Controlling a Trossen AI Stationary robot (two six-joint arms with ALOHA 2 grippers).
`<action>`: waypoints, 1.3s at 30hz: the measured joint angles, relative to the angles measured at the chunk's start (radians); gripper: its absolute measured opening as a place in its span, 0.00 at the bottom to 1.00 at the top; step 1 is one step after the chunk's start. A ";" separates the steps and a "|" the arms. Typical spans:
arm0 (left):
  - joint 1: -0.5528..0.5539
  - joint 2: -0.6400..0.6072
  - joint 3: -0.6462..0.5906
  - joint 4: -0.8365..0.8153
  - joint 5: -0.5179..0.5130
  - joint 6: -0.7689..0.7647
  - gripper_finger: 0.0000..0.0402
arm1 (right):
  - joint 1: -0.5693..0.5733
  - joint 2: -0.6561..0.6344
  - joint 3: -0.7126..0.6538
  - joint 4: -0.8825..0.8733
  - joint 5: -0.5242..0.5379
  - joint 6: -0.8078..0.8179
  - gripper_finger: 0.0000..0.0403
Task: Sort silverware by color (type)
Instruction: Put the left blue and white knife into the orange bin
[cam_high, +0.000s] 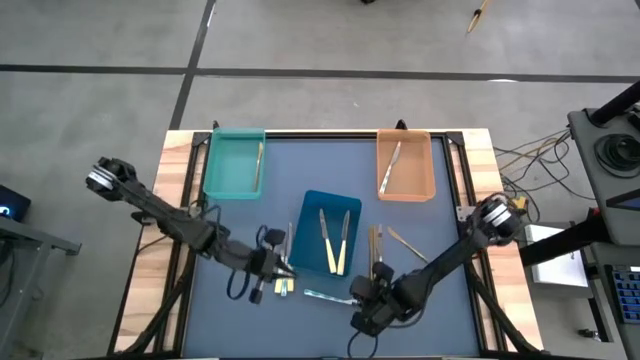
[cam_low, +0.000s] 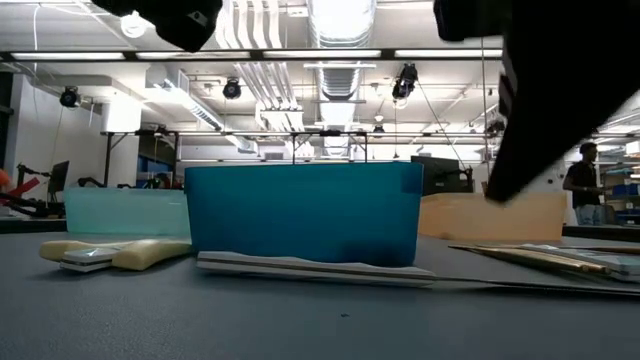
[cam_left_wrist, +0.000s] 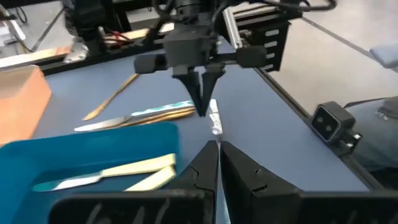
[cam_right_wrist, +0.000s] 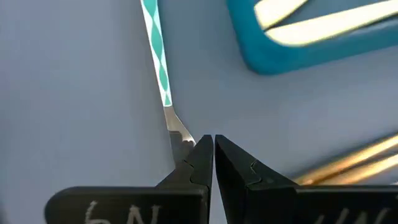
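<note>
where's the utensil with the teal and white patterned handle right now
In the high view the teal-patterned utensil lies flat on the mat just in front of the blue tray, right beside the right gripper.

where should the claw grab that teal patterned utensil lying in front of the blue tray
Probably mid-handle on the teal patterned utensil, coming straight down with the fingers across its width. It lies flat on the mat and is slim, so only the narrow sides offer purchase. The right claw, fingers together, sits at its metal end; the blue tray stands close alongside.
</note>
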 joint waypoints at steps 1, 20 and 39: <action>-0.019 0.023 0.010 0.003 -0.015 -0.005 0.00 | 0.007 0.018 0.006 0.009 0.013 0.010 0.02; -0.185 0.447 0.251 0.043 -0.172 -0.072 0.00 | 0.042 0.278 0.196 0.047 0.208 0.025 0.02; -0.192 0.658 0.378 0.030 -0.372 0.005 0.20 | 0.054 0.256 0.201 0.003 0.255 -0.111 0.02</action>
